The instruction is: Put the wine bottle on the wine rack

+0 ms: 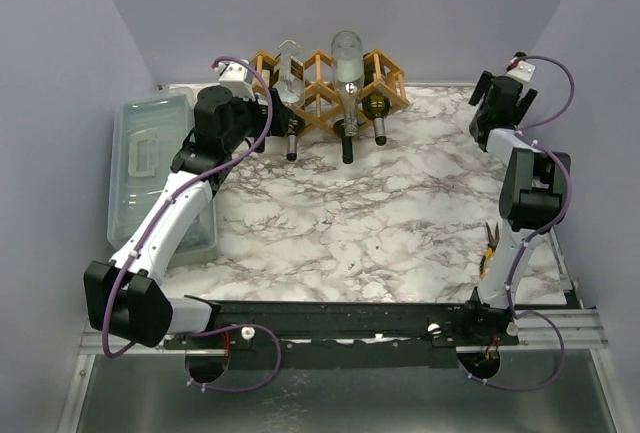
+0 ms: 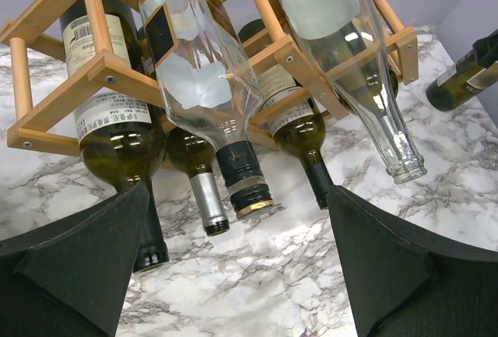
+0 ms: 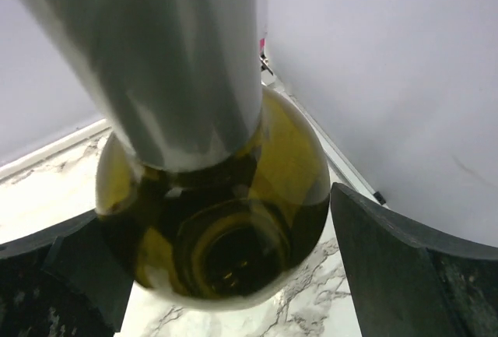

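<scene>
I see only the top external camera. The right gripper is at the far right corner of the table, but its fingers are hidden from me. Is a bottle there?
Observer: Yes. The right wrist view shows a green bottle with a silver foil neck between the fingers of the right gripper. They do not clamp it.
Operator: Does the left gripper hold something?
Observer: No. The left wrist view shows the left gripper open, with nothing between its fingers. It faces the bottle necks sticking out of the wine rack.
</scene>
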